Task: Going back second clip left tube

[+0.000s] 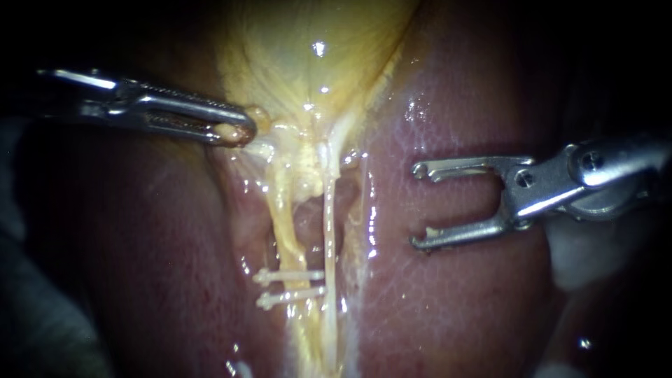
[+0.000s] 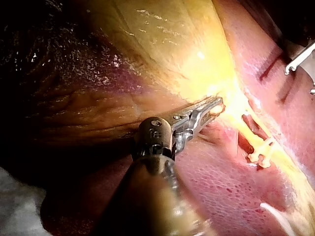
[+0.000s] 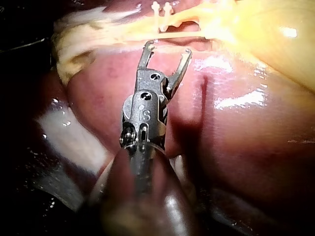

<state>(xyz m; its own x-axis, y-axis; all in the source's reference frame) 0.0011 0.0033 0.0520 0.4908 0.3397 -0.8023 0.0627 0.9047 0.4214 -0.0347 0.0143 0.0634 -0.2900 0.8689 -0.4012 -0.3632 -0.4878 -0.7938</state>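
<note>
Endoscope view: right instrument [image 1: 418,206] over bare liver [image 1: 455,308], end effector wide open and empty, its mouth facing the tubes. Two clips [image 1: 288,285] set side by side across the left tube [image 1: 280,224], lying off toward the view's left and a little lower than that open end effector, well apart from it. Left tube's long axis running down the view, roughly square to the right shaft. Left instrument [image 1: 241,133] clamped on a fold at the gallbladder [image 1: 308,42] neck, above the clips.

Left wrist view: left instrument [image 2: 214,104] closed on yellow gallbladder tissue, seemingly a thin fold, though glare hides the contact. Clips [image 2: 261,153] ahead and off to one side of it.

Right wrist view: right instrument [image 3: 166,48] open with nothing between the jaws; clips [image 3: 162,11] straight ahead beyond a clear gap, tube crosswise to it. Judged clear for a straight draw-back along the shaft, nothing snagged.
</note>
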